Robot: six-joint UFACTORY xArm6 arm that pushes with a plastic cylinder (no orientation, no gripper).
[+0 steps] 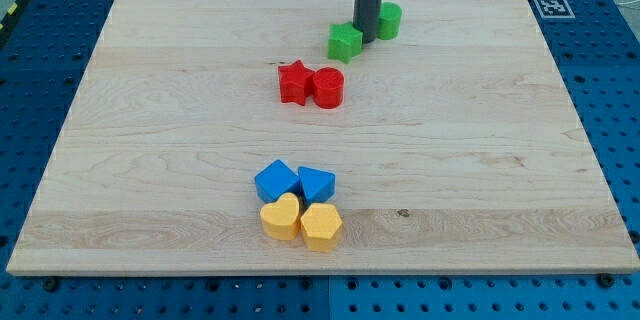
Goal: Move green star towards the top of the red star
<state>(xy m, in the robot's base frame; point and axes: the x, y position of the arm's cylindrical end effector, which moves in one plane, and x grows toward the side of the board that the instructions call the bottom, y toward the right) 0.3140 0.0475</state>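
The green star (345,41) lies near the view's top centre of the wooden board. The red star (294,82) lies below and to the left of it, touching a red cylinder (328,88) on its right. My tip (367,38) stands between the green star and a green cylinder (388,21), right against the star's right side. The rod rises from there out of the view's top.
A cluster sits at the view's bottom centre: a blue cube (275,180), a blue block (316,184), a yellow heart (281,217) and a yellow hexagon (321,226). The wooden board (150,140) lies on a blue perforated table. A marker tag (551,6) is at top right.
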